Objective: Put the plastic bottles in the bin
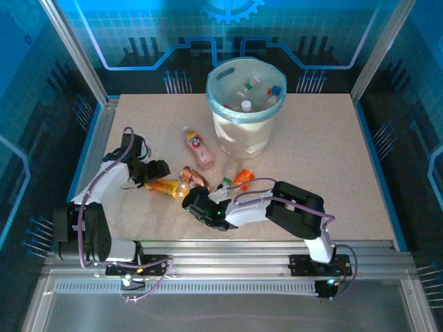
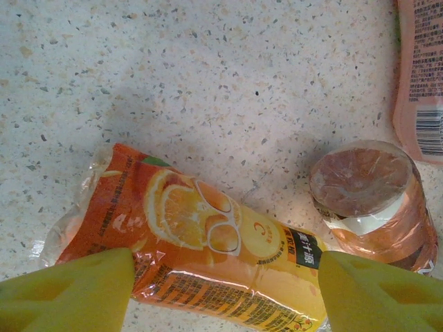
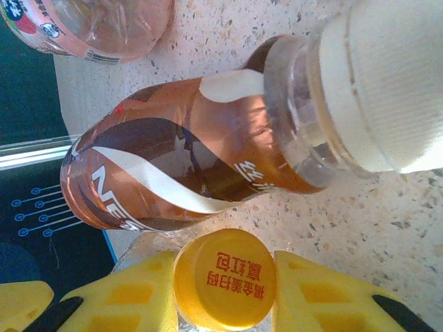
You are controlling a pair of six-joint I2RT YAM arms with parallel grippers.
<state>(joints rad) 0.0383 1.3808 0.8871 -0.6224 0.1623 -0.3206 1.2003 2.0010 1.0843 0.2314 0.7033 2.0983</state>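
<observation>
top ext: bin [image 1: 243, 135] sits far centre w/ several plastic bottles [image 1: 246, 105] already inside. a handful more lie loose near the arms. left gripper [image 1: 154, 174] is at an orange juice bottle [image 1: 166, 187], right gripper [image 1: 196, 206] is low by the cluster.

left wrist: left gripper [image 2: 225, 256] straddles the orange juice bottle [image 2: 201, 242]. label shows orange slices w/ glasses and a "c". it's not clenched. thin crinkly wall, prob light, so take it mid-body.

right wrist: right gripper [image 3: 225, 259] is pinched on a yellow cap [image 3: 225, 283] w/ red chinese print. cap is stiff but slick. the brown coffee bottle [image 3: 173, 166] beside it reads "ne…".
</observation>
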